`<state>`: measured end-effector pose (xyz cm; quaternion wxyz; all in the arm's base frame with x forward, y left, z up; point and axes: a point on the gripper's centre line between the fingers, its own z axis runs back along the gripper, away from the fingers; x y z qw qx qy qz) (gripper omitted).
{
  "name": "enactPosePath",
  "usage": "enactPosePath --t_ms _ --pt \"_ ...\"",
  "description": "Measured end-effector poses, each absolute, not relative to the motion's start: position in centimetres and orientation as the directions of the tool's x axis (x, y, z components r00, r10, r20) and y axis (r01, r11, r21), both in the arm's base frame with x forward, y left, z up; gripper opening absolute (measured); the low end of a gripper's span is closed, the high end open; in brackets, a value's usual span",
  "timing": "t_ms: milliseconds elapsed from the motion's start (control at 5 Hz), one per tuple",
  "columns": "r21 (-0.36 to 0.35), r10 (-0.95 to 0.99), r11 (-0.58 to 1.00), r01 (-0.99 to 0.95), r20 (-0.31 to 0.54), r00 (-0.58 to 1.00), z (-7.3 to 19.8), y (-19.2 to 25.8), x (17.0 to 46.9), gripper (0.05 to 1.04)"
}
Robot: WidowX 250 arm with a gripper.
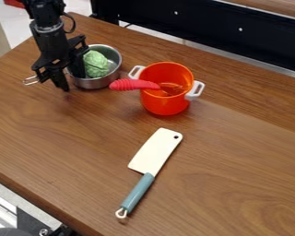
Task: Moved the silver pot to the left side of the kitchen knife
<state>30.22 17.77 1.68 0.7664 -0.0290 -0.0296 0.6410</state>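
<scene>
Silver pot [99,83], upright, has its long axis and handle [31,80] pointing left.

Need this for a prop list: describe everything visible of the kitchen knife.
The knife is cleaver-shaped, seemingly plastic: a broad cream blade with a small hole near one far corner, a blue-green handle, and a cream end loop. It lies flat on the table, blade toward the orange pot, touching nothing else.

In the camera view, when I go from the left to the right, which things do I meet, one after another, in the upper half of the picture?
Gripper, silver pot with a green cabbage inside, orange pot with white handles.
</scene>
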Motion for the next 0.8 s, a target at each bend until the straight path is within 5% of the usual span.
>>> enactPosePath --t_ms 400,800 --pt "-0.106 0.983 0.184 -0.977 0.028 0.182 1.7 19.0 30.2 0.081" --pt "-0.123 0.983 0.185 -0.975 0.012 0.185 2.1 20.6 29.3 0.058"
